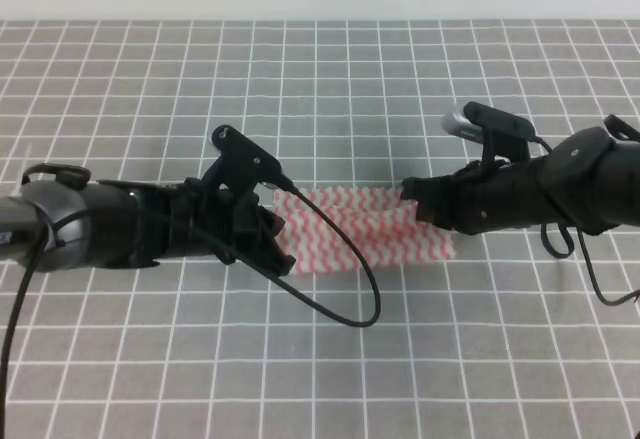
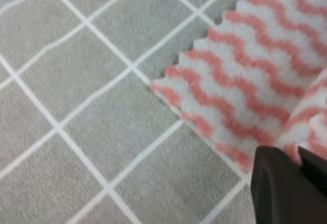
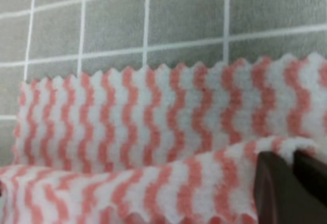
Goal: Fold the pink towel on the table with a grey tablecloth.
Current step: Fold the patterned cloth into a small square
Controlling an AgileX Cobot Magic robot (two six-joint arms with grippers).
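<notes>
The left gripper (image 2: 296,170) is seen closed on the near left edge of the towel (image 1: 365,231), a lifted fold of cloth being pinched between its dark fingers. The right gripper (image 3: 294,175) is likewise clamped on a raised edge at the towel's right end, as the right wrist view shows. Between the two arms the towel lies on the table (image 1: 320,89), near its middle, with the cloth lifted at the near left and far right and the near right part still flat.

Trouble is judged most likely from uneven travel: if one arm is carried further than the other, the fold would be skewed and the serrated edges left misaligned. Only a thin bite of cloth appears to be held on each side, so an edge could be slipped free mid-fold. The flat lower layer could also be dragged along the tablecloth if the lifted strip is pulled too low. The slack cable (image 1: 340,304) hanging from the left arm could be snagged on the cloth.
</notes>
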